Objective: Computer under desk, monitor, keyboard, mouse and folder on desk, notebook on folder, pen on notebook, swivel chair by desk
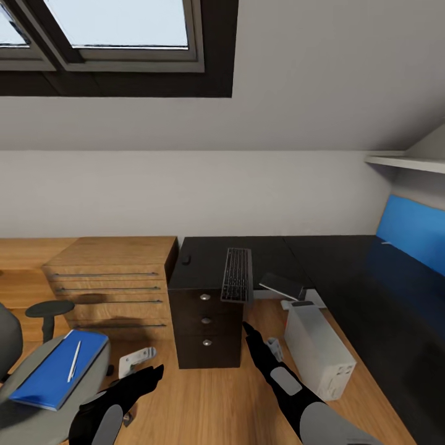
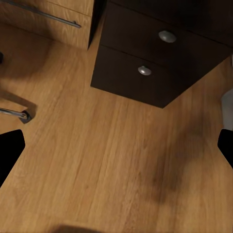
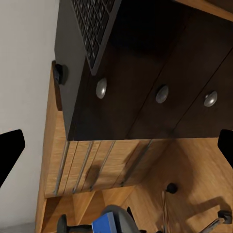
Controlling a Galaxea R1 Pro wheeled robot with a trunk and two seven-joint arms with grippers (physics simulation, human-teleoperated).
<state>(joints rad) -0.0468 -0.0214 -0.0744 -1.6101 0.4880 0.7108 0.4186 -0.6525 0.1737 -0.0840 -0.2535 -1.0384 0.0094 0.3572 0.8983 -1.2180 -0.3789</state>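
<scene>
Right end effector released, reaching toward desk drawers, left end effector released, keyboard overhanging desk edge, folder on swivel chair.

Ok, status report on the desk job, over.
Both grippers open, empty, well above floor. Folder with pen on swivel chair. Keyboard overhangs desk edge.

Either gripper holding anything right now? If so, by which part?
Nothing held. Left gripper and right gripper are both open over bare floor; the folder lies untouched on the swivel chair.
</scene>
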